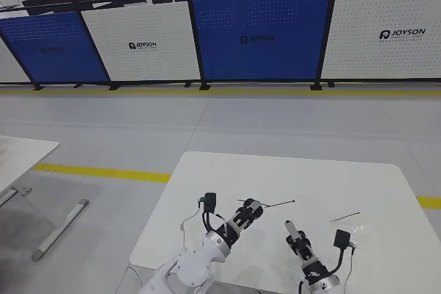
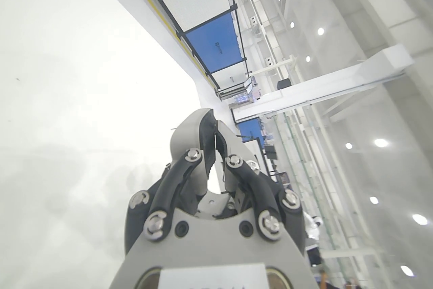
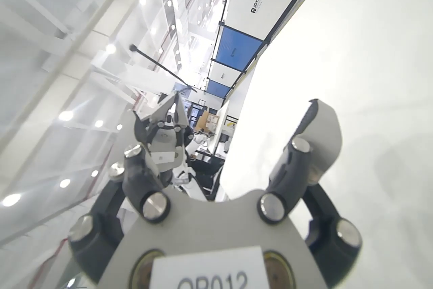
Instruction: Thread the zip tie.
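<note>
Left gripper clamped on zip tie, grip point hidden, right gripper spread, empty.

A row of perforated partition panels runs across the top of the frame in black frames, alternating blue panels and white panels. A yellow line lies at their foot on the pale grey floor. A second yellow stripe crosses the left middle. A white table with rounded corners fills the lower centre, and another table with a metal leg sits at the left edge. Round ceiling lamps glow beside a white beam.
</note>
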You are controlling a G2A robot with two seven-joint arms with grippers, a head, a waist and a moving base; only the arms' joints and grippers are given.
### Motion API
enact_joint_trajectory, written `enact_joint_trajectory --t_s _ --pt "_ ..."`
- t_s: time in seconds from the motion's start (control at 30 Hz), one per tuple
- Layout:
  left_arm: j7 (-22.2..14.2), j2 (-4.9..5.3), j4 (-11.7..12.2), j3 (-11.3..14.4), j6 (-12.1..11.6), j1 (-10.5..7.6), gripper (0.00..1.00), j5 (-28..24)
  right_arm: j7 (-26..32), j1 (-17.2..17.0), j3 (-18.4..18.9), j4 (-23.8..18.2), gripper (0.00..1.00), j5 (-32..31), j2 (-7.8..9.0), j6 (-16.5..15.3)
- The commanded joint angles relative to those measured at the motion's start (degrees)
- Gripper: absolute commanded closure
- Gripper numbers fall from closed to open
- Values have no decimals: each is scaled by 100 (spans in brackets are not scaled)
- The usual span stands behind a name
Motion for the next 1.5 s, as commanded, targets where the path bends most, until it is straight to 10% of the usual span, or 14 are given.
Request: enact_joint_trajectory --t_s 0.0,0.63,0.8,1.17,1.47 --pt "-106 -4 -40 -38 120 41 100 -345 -191 23 -21 -1 0 -625 7 226" --pt "-222 -23 -173 -148 417 -8 100 -1018 -791 150 -344 142 0 -2525 3 487" --pt "-271 -29 -92 -200 534 -84 100 -1222 80 189 -310 -38 0 -3137 83 369" --pt "-261 -31 -78 -192 524 -86 100 -1233 345 189 -98 -206 0 -2674 103 355" --pt "-257 -58 -101 -172 614 -99 100 -1687 211 673 -409 231 0 -2963 0 1140"
